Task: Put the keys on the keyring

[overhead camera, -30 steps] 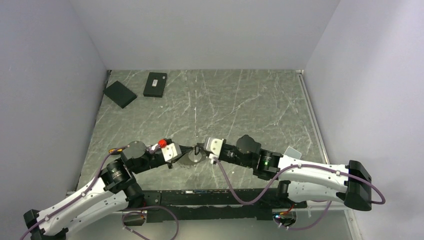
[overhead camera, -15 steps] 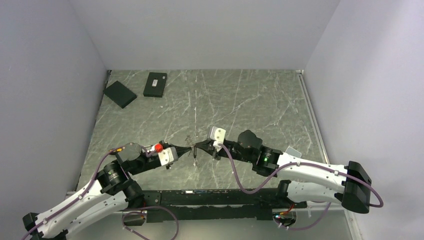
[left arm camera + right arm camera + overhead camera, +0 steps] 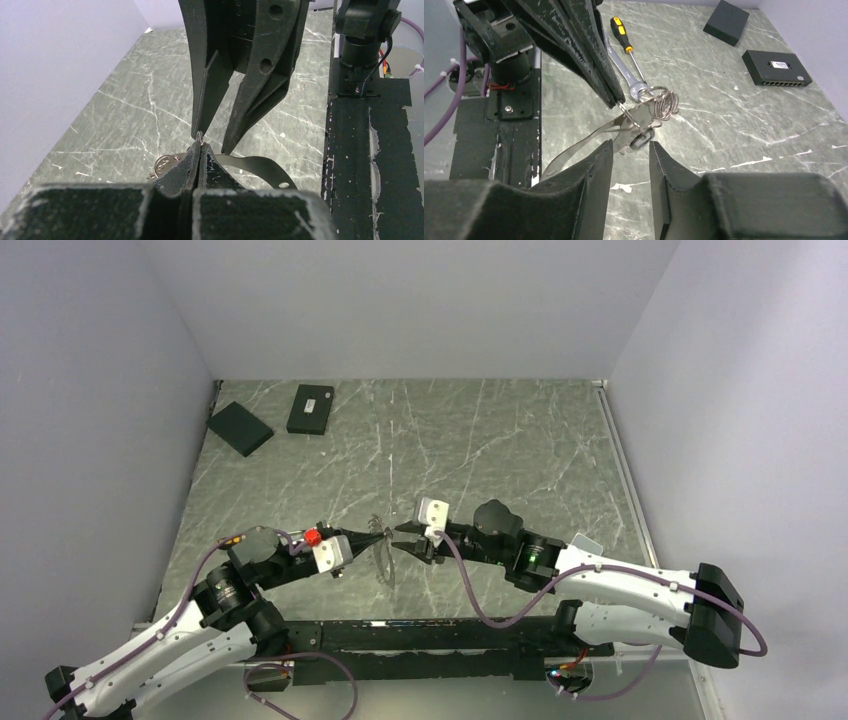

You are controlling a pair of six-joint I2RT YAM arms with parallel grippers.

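Arms are easing apart, keyring (image 3: 664,104) dangling between them.
Left gripper (image 3: 200,147) is pinching the keyring wire tight, up off the table (image 3: 480,460); keys (image 3: 636,127) look to be hanging long-way level, across the grippers. Right gripper (image 3: 211,144) is waiting, partly open. Thin wire may be slipping out if that one bumps or tugs it.

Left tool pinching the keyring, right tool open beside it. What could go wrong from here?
1. The left tool is shut on the keyring wire only at its very tips; a small nudge could slip it free.
2. The right tool is open close to those tips, with the keys hanging just ahead; closing may knock the left tool or miss the keys.
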